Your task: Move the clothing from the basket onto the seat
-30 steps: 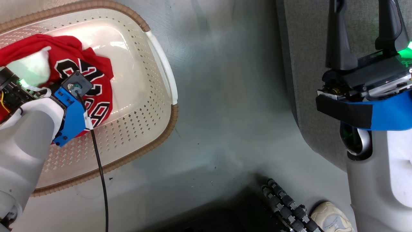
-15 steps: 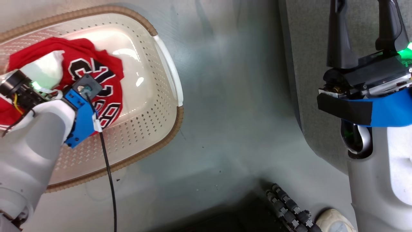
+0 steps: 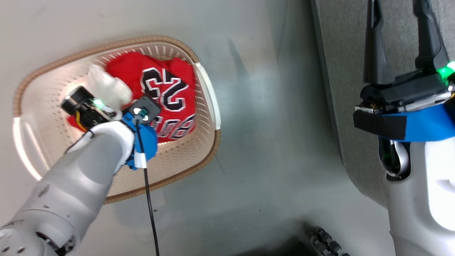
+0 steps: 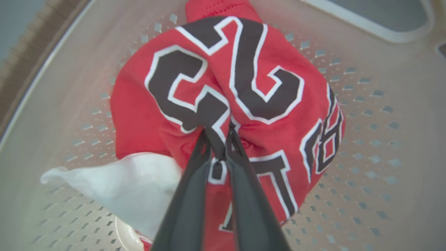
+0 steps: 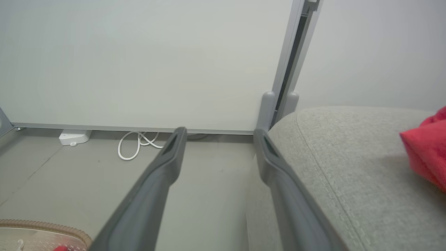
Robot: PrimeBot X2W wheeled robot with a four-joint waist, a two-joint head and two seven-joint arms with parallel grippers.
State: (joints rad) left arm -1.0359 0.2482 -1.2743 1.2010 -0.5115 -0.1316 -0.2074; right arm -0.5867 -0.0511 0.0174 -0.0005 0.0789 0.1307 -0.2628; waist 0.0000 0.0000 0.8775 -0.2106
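**Left.** My left claw (image 4: 218,134) is closed on the jersey (image 4: 244,87), pinching a fold just below the number 23. A second ago its fingers stood partly apart over the cloth, so the grasp has only just been made. The fabric is bunched into creases around the pinch. A white fold (image 4: 122,181) lies beside the fingers, and I cannot tell whether it belongs to the jersey. The jersey is still inside the basket (image 3: 177,156), toward its right wall. It seems to be gathering up off the bottom, though no part of it has crossed the rim yet. The head view has shifted as a whole over the last second, so the camera has moved. The basket's smaller look is therefore no move of the basket.

**Centre.** Bare floor (image 3: 266,106) separates the basket from the seat (image 5: 348,157). By my judgement, the jersey must be lifted clear of the rim and carried across this gap.

**Right.** My right claw (image 5: 219,131) hangs wide open and empty near the seat's edge, unchanged over the last second. A red garment (image 5: 427,153) already lies on the seat. With the jersey gripped, I judge the task to be in its second half.
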